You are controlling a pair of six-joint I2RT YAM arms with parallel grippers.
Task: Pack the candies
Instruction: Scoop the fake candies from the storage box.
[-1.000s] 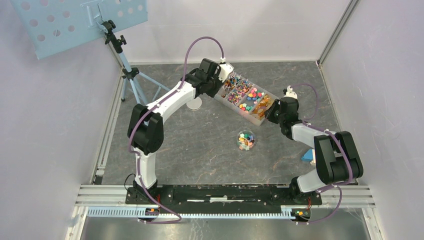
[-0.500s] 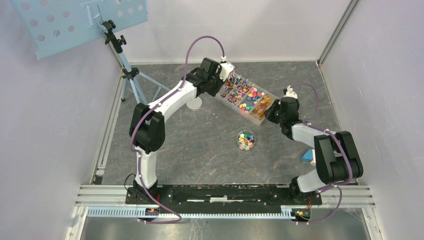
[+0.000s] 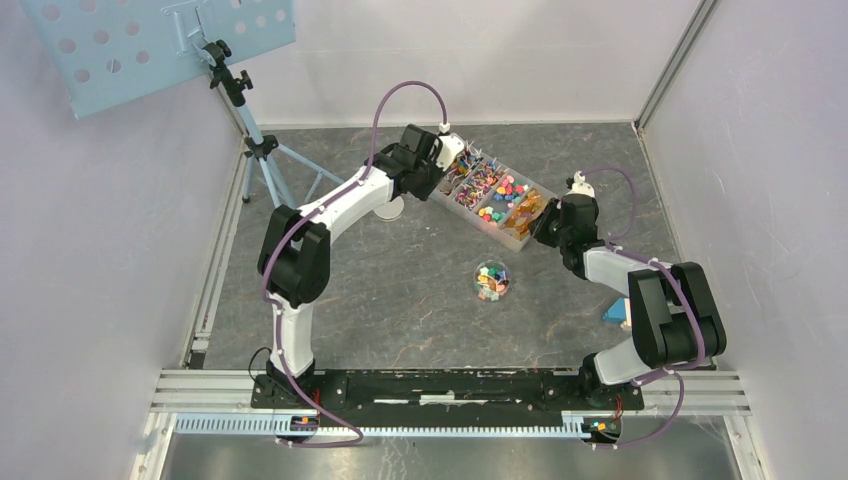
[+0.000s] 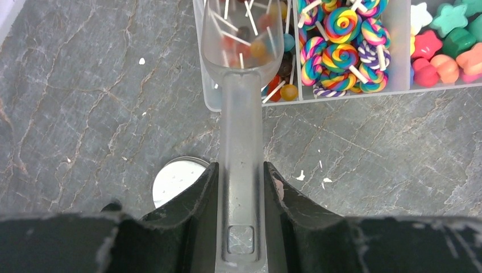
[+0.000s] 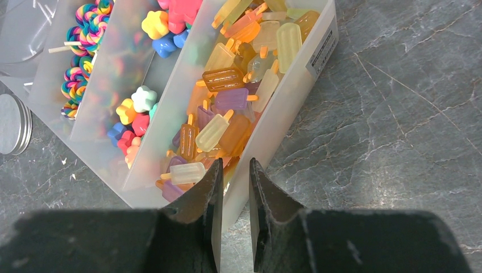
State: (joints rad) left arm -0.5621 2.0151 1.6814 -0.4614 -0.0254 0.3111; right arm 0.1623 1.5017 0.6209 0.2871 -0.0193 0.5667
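Left tool [image 4: 240, 170] shifted slightly, clamping frosted scoop [image 4: 241, 114] | bowl seemingly among candies [image 4: 289, 91] | right tool [image 5: 235, 168] pinching translucent tray wall [image 5: 293, 96]

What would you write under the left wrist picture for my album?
Left gripper holds a clear scoop over the ball lollipops in the candy box.

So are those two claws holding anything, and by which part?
The left gripper holds a clear scoop by its handle. The right gripper pinches the candy box by its outer wall.
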